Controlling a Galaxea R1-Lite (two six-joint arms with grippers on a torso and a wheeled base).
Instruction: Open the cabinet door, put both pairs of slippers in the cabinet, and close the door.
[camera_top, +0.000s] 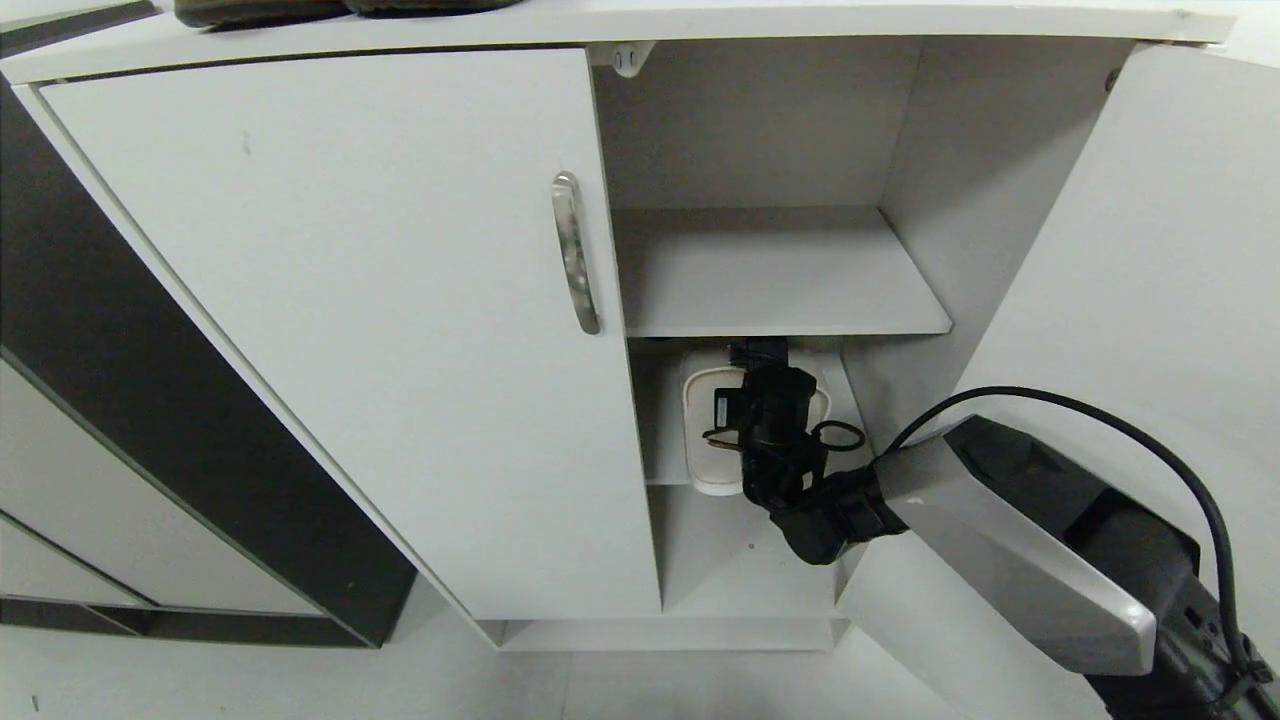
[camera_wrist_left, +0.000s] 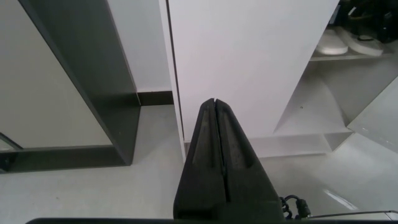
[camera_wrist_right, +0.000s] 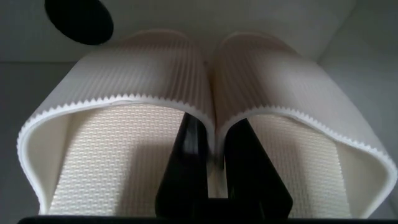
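Closest to the lens, from the right wrist: right gripper (camera_wrist_right: 214, 134), black fingers (camera_wrist_right: 186, 168) pinched narrow on the two touching inner strap walls of the cream ribbed foam slippers (camera_wrist_right: 124, 106), one slipper on either side of the clamp.

Straight ahead in the head view, tall white cabinet (camera_top: 800, 20). Shut left door (camera_top: 350, 330) across its left half. Open right door (camera_top: 1160, 300) swung out at the right. Grey-and-black right arm (camera_top: 1000, 530) coming from lower right into the open half.

Inside, upper shelf (camera_top: 770, 270). Beneath it, in the middle compartment, the cream pair side by side, toes inward, heels at the front edge of the lower board, gripper over them. Cannot tell whether the soles rest on that board.

On the cabinet's top at far left, dark slippers (camera_top: 260, 10), cut by the frame edge.

Left gripper (camera_wrist_left: 214, 109) low, out in front of the shut door, over pale floor (camera_wrist_left: 93, 193), fingers pressed flat together.

Smallest: brushed-metal bar handle (camera_top: 575, 255), upright near the shut door's right edge.
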